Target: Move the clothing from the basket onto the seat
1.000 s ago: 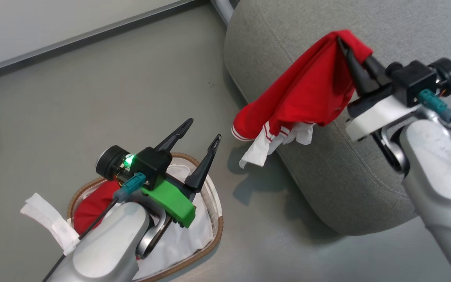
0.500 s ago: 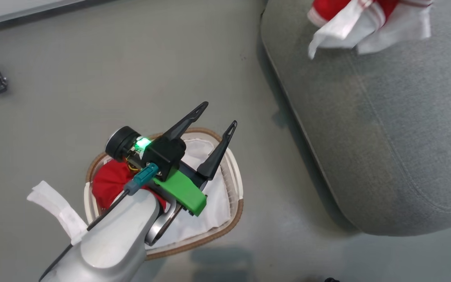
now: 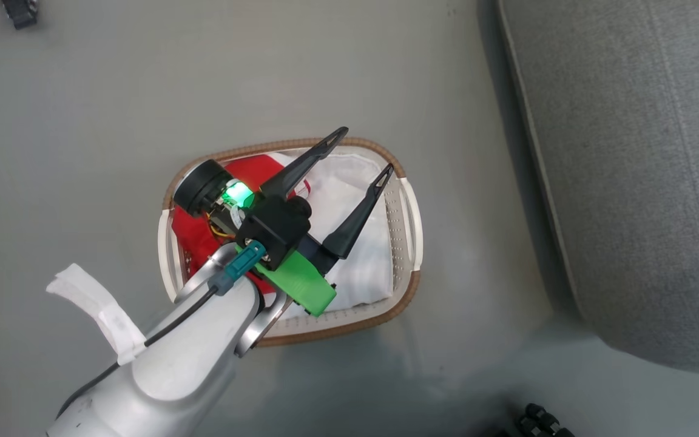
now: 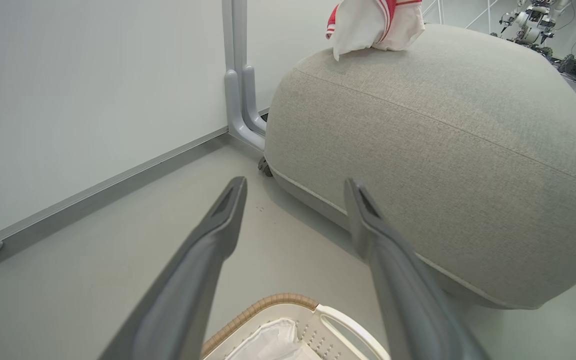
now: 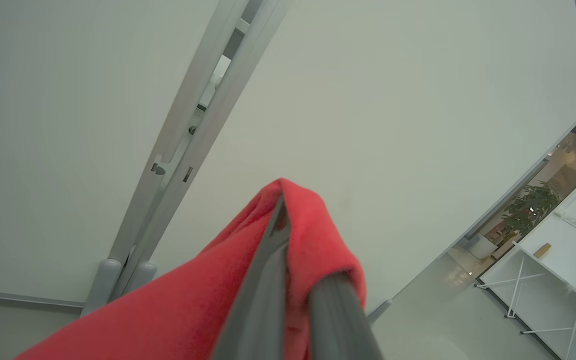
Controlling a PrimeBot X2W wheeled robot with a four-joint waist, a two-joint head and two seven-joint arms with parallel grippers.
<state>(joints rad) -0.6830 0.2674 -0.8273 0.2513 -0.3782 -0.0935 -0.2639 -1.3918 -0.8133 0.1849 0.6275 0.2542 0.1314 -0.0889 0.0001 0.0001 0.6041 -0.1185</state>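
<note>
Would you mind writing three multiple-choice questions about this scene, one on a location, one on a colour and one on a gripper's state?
1. Where does the basket stand?
A. On the floor beside the seat
B. On top of the seat
C. On a shelf

2. What colour is the basket's woven rim?
A. Blue
B. Black
C. Brown

3. What is the right gripper doing?
A. Open, holding nothing
B. Shut on the clothing
C. Shut on a bottle

Answers:
1 A, the head view shows it on the grey floor next to the seat.
2 C, a brown band runs round its top edge.
3 B, the right wrist view shows red fabric draped over it and pinched in it.
</note>
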